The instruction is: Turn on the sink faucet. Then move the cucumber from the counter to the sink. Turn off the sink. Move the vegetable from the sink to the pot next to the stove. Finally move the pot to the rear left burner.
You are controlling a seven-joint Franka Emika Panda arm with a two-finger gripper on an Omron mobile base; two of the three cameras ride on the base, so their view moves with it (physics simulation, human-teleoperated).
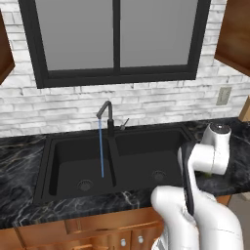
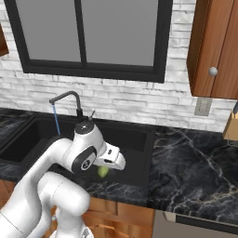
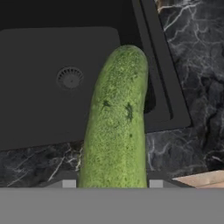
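The left base view looks forward and down from behind the arm, squarely onto the sink (image 1: 112, 161) and its faucet (image 1: 106, 117), with the window above. The right base view faces the same wall from further right, so the sink (image 2: 139, 139) sits left of centre and more counter (image 2: 195, 167) shows (both views share the sink, the faucet and the window). The hand view looks closely down the cucumber (image 3: 116, 127) onto a basin's front corner.

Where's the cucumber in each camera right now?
Left base view: just a small green bit, right of centre, under the wrist.
Right base view: cucumber low centre, under the gripper, at the sink's front edge.
Hand view: centre, running up from the bottom edge, held over the counter.
Shared landmark: sink, right basin.
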